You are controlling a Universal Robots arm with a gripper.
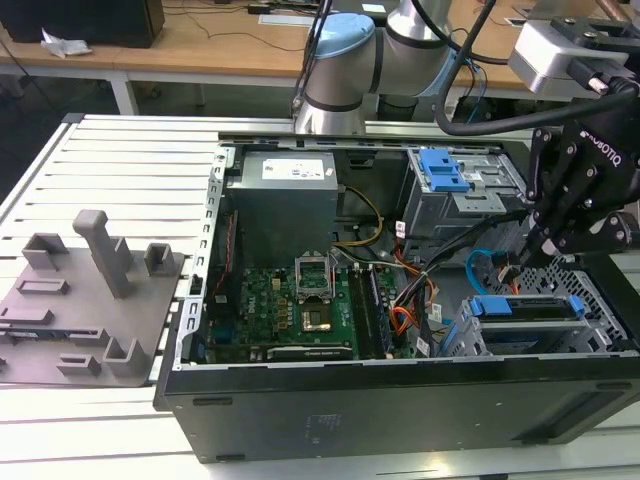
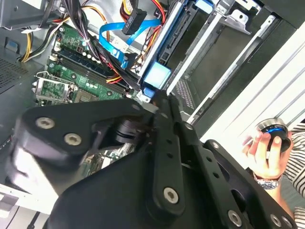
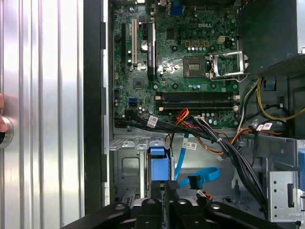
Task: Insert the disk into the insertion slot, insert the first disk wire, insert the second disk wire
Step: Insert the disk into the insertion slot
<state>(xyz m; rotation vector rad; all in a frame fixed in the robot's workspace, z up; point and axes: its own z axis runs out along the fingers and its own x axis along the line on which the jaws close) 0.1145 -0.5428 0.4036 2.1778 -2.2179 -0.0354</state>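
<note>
Black gripper (image 2: 162,98) linkages loom closest in both wrist views. The jaws are drawn narrow, almost together, with nothing visibly between them. Their tips sit just at the bright blue end of the disk (image 2: 156,74); whether they press on it cannot be told.

In the first wrist view the gripper (image 3: 164,188) points at the same blue carrier end of the disk (image 3: 158,164), which lies inside the grey metal insertion slot (image 3: 126,167). A blue data cable (image 3: 202,175) hangs loose just beside the carrier. A bundle of black wires (image 3: 228,148) runs across between the slot and the green motherboard (image 3: 190,62).

From the exterior view, the gripper (image 1: 532,255) tilts down into the open computer case (image 1: 400,410) near the exterior view's right. The disk (image 1: 525,308) stands on edge in the insertion slot (image 1: 610,322), in the case's near corner just below the jaws. The blue data cable (image 1: 478,268) loops beside the fingertips. Behind the slot stands a taller bay (image 1: 480,195) topped by a blue latch (image 1: 443,168). The motherboard (image 1: 290,300) and the grey power supply (image 1: 285,205) fill the case's other half.

The case sits on a slatted metal counter (image 1: 130,160), with a grey fixture (image 1: 90,290) lying well apart at the exterior view's left and the robot arm (image 1: 340,70) rising behind.

Beyond the case, in the second wrist view, a person's hand (image 2: 259,152) grips a round device (image 2: 275,131) with a blue ring.
</note>
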